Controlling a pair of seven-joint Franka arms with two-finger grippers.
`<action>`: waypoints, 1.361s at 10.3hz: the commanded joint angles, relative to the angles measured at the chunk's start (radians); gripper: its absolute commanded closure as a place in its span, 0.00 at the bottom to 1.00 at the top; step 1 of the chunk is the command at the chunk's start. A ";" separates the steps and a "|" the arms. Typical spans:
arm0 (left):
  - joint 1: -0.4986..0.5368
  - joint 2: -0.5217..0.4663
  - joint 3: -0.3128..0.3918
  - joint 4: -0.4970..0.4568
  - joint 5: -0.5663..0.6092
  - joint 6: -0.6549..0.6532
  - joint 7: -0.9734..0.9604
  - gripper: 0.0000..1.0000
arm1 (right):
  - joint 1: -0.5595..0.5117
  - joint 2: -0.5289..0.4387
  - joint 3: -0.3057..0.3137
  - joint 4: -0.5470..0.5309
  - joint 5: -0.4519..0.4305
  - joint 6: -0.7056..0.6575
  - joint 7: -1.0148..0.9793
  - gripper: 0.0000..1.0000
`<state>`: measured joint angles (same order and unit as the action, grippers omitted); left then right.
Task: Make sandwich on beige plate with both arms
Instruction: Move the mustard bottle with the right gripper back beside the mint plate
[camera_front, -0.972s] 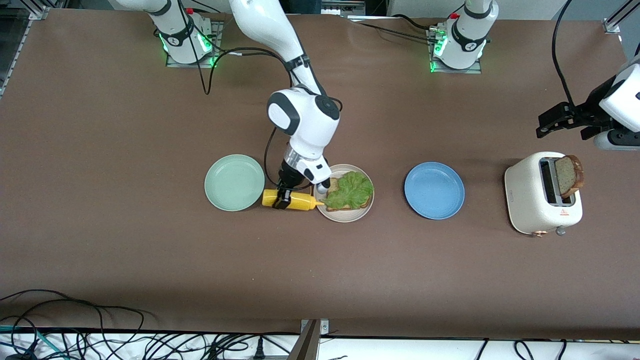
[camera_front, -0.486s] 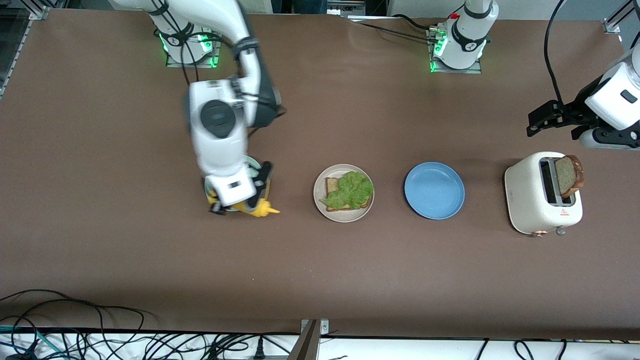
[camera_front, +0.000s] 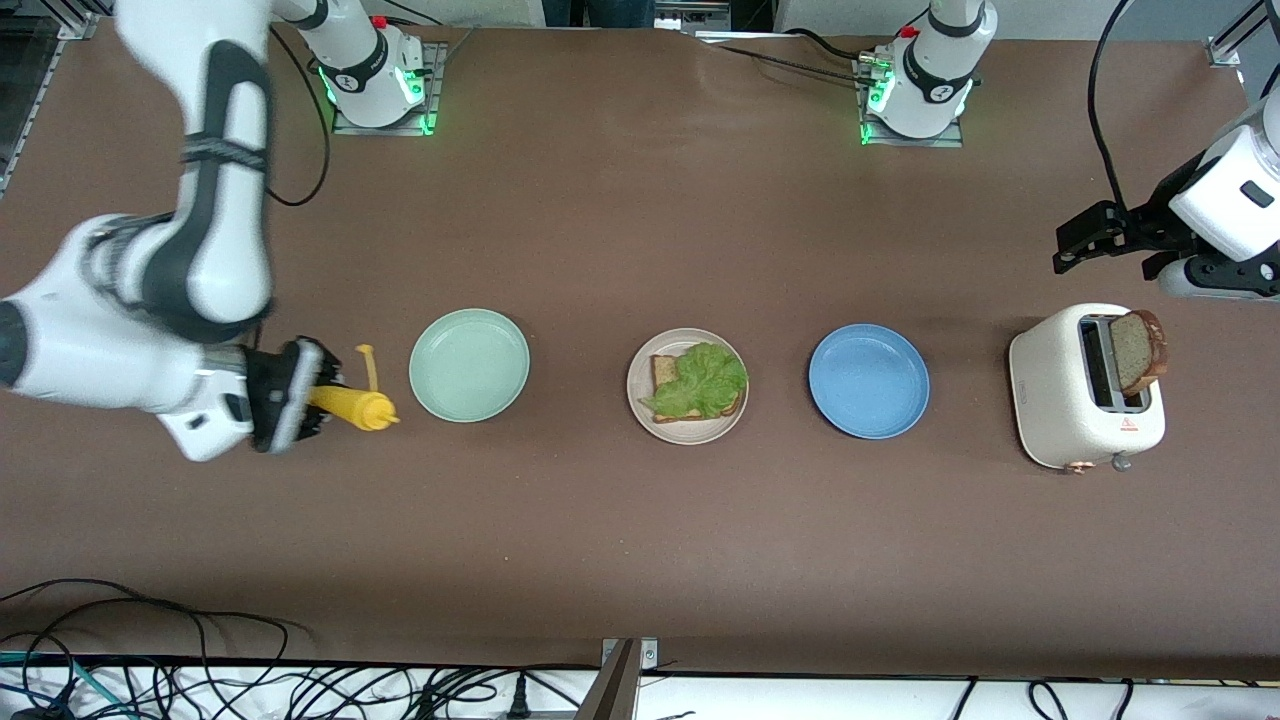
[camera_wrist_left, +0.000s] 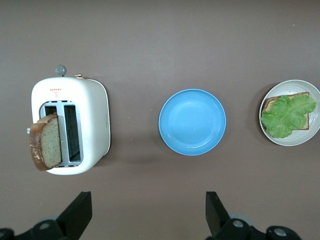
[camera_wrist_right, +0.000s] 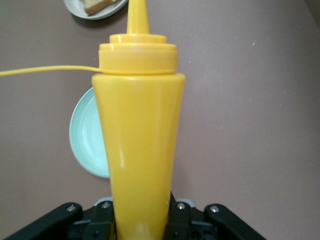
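Note:
On the beige plate (camera_front: 688, 432) lies a bread slice (camera_front: 663, 371) half covered by a green lettuce leaf (camera_front: 702, 380); both arms are away from it. My right gripper (camera_front: 322, 398) is shut on a yellow squeeze bottle (camera_front: 352, 406). It holds the bottle level above the table, nozzle toward the mint-green plate (camera_front: 469, 365). The right wrist view shows the bottle (camera_wrist_right: 137, 135) between the jaws of that gripper (camera_wrist_right: 139, 220). My left gripper (camera_front: 1080, 245) hangs open and empty by the toaster (camera_front: 1070, 395). Its wrist view shows the gripper (camera_wrist_left: 147, 210), the lettuce (camera_wrist_left: 286, 115) and the beige plate (camera_wrist_left: 300, 142).
A brown bread slice (camera_front: 1140, 350) stands up out of the white toaster at the left arm's end of the table. A blue plate (camera_front: 868, 380) lies between the toaster and the beige plate. Cables run along the table edge nearest the front camera.
The right arm has swung the yellow bottle from the beige plate's rim, over the mint-green plate, to the right arm's end of the table. The left gripper shifted slightly at first, then held.

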<state>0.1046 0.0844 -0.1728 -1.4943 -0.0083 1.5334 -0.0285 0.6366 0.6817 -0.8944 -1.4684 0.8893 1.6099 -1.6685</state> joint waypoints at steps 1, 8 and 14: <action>0.017 -0.005 0.001 0.002 -0.019 -0.001 0.008 0.00 | -0.145 -0.022 0.032 -0.039 0.059 -0.120 -0.179 1.00; 0.020 -0.005 0.001 0.000 -0.019 -0.002 0.015 0.00 | -0.347 0.079 0.043 -0.294 0.240 -0.239 -0.773 1.00; 0.021 -0.005 0.001 0.000 -0.019 -0.002 0.015 0.00 | -0.518 0.143 0.233 -0.294 0.272 -0.235 -0.988 1.00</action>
<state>0.1206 0.0846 -0.1721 -1.4946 -0.0083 1.5334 -0.0279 0.1384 0.8178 -0.6787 -1.7629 1.1300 1.3893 -2.5963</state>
